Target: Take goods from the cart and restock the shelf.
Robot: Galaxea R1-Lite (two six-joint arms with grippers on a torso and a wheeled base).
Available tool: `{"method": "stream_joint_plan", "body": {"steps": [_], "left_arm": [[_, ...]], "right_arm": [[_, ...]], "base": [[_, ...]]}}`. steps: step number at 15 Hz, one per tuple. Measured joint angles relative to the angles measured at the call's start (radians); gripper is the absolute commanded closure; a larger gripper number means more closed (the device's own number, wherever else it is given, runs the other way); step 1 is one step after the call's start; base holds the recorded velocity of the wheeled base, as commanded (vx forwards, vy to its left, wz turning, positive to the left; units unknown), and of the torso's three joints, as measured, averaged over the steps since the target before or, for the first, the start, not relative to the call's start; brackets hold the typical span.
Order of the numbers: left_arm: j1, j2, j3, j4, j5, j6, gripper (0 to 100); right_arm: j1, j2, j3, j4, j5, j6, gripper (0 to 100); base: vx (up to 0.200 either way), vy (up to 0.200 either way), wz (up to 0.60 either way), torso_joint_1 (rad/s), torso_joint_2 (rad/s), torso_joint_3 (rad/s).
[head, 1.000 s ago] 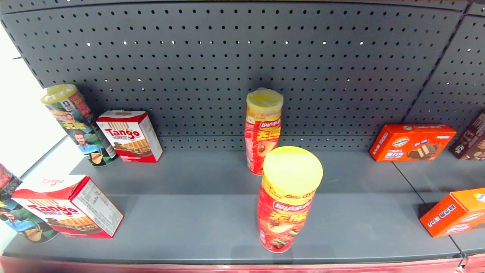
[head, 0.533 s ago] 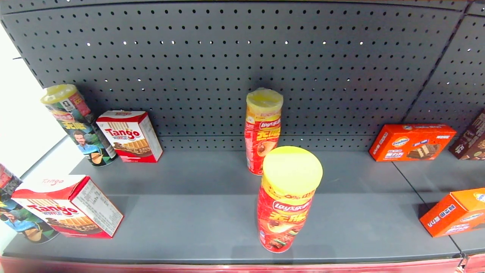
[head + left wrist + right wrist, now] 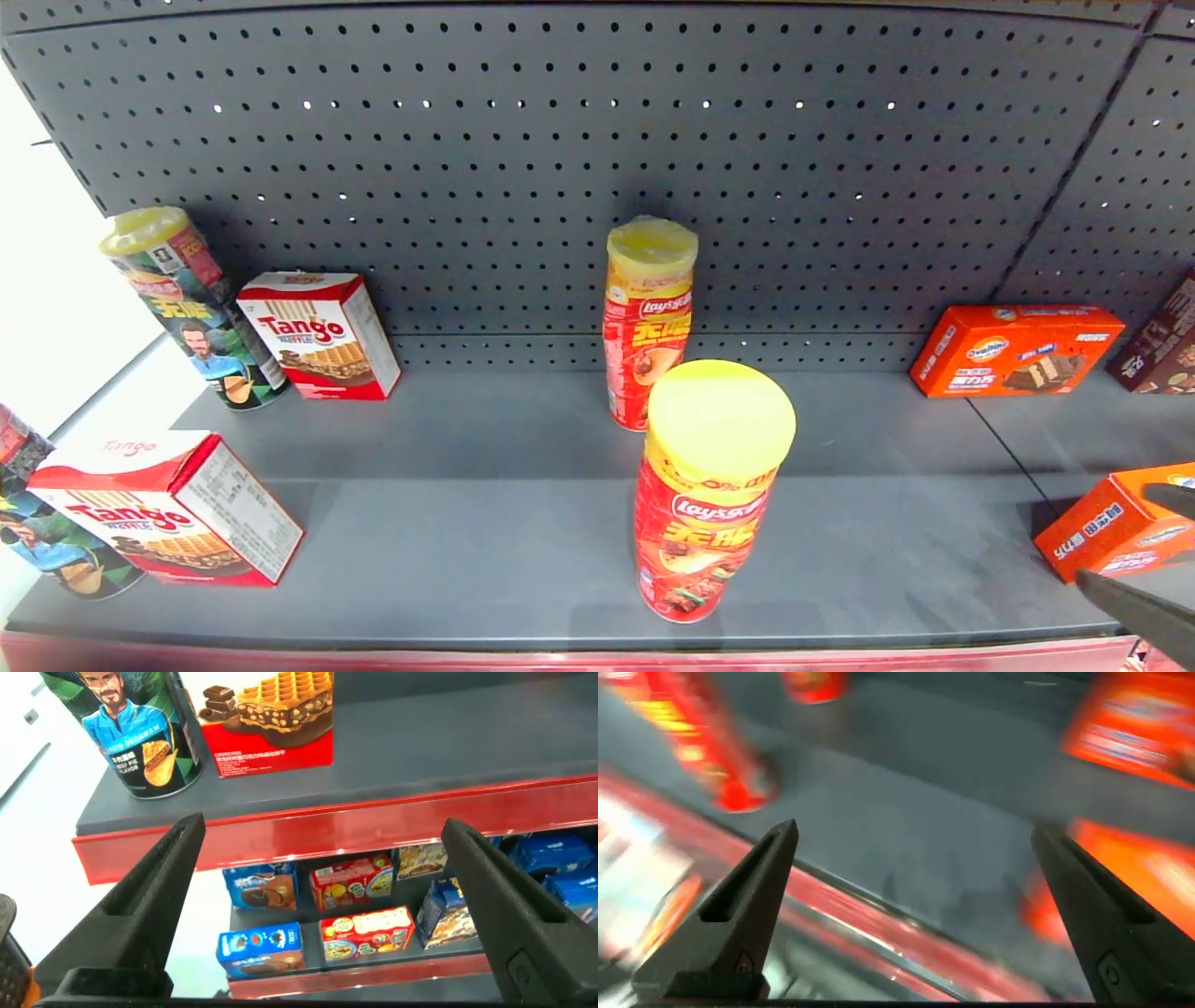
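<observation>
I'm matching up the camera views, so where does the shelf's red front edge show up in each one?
Head view: the red front edge runs along the bottom, just below the front chip can.
Left wrist view: the edge runs beneath the wafer box and green can.
Right wrist view: blurred, the edge slants past the front chip can.
Shared landmark: the grey shelf deck right behind it.

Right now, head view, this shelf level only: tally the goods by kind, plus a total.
Red chip cans: 2
Green chip cans: 2
Wafer boxes: 2
Orange boxes: 2
Brown box: 1, cut off at the view's edge
Total: 9
</observation>
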Motion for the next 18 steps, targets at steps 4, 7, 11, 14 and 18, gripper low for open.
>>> {"method": "stream_joint_plan", "body": {"steps": [4,7,11,14,18], "left_arm": [[0.000,0.000,0.000,0.000,0.000,0.000,0],[-0.001,0.000,0.000,0.000,0.000,0.000,0],[0.000,0.000,0.000,0.000,-0.003,0.000,0],[0.000,0.000,0.000,0.000,-0.003,-0.015,0],[0.000,0.001,0.000,0.000,-0.004,-0.022,0]], "right_arm": [[0.150,0.252,-0.067,-0.057,0.004,-0.011,0],[0.171,0.370,-0.114,-0.066,0.003,-0.012,0],[0.207,0.481,-0.191,-0.067,0.002,-0.012,0],[0.236,0.540,-0.239,-0.069,-0.011,-0.011,0],[0.253,0.602,-0.293,-0.069,-0.018,-0.011,0]], "base": [[0.000,0.000,0.00,0.000,0.00,0.000],[0.000,0.000,0.00,0.000,0.00,0.000],[0.000,0.000,0.00,0.000,0.00,0.000],[0.000,0.000,0.00,0.000,0.00,0.000],[0.000,0.000,0.00,0.000,0.00,0.000]]}}
